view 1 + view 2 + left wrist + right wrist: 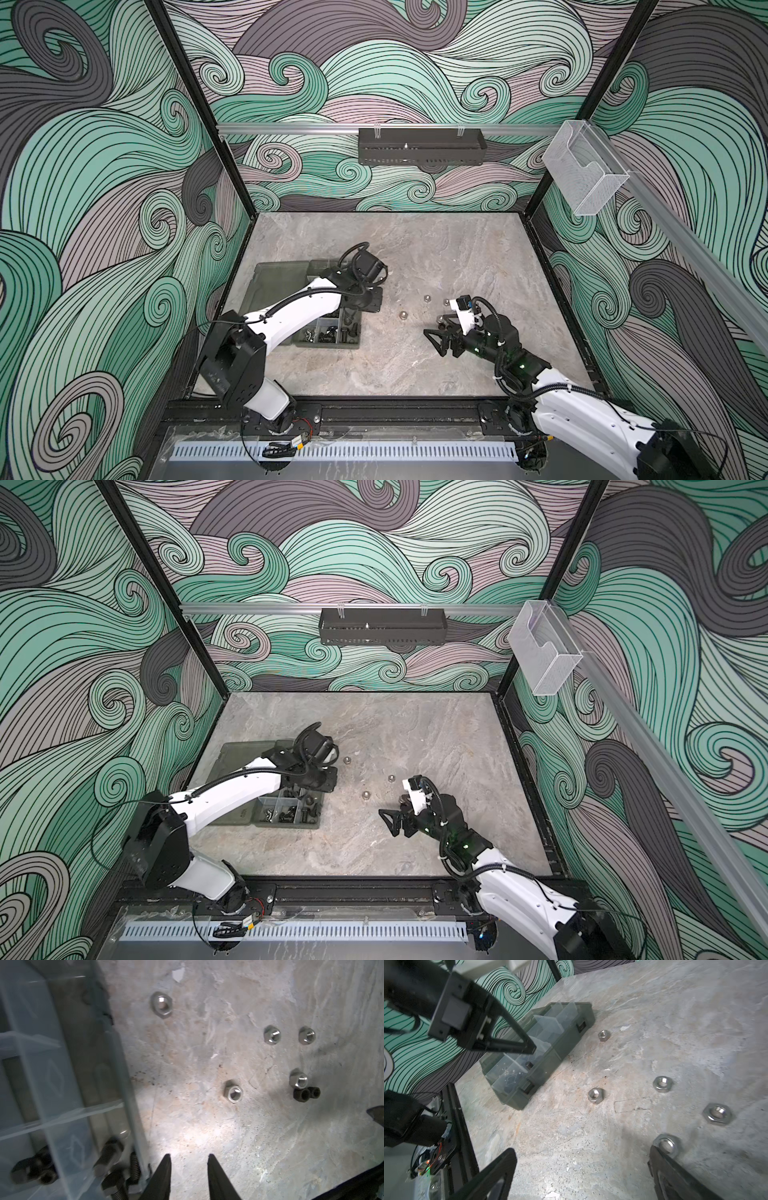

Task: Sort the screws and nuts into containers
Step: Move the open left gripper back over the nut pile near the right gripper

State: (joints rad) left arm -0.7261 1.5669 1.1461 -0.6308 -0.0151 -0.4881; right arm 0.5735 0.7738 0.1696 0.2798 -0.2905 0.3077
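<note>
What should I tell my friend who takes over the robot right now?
Left tool: open and empty, at the edge of the organizer box.
Right tool: open and empty, well above the table.
Things: five silver nuts lie loose on the table, one right beside a right tool finger. Black screws lie in the box compartments.
Done: some hardware is already in the box.
Left: pick up the five nuts and drop them into a compartment.
</note>
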